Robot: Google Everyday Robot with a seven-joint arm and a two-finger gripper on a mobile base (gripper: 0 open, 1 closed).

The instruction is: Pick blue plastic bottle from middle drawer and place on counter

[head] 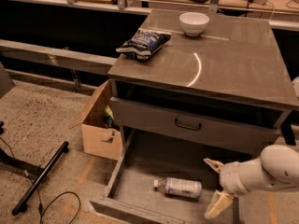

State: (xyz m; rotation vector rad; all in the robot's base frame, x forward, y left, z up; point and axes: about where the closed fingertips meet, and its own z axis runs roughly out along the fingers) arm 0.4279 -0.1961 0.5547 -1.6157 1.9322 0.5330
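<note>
The blue plastic bottle (178, 188) lies on its side on the floor of the open middle drawer (140, 164), white cap pointing left. My gripper (214, 185) hangs over the drawer's right part, just right of the bottle's base and not touching it. It is open and empty, with one fingertip (211, 163) above and one (217, 206) below. The glossy grey-brown counter (224, 66) is above the drawer.
A dark blue snack bag (143, 42) and a white bowl (194, 22) sit on the counter's back part. A shut drawer front with a black handle (187, 124) is above the open drawer. A cardboard box (99, 124) stands to the cabinet's left. A black stand (39, 178) and cables lie on the floor.
</note>
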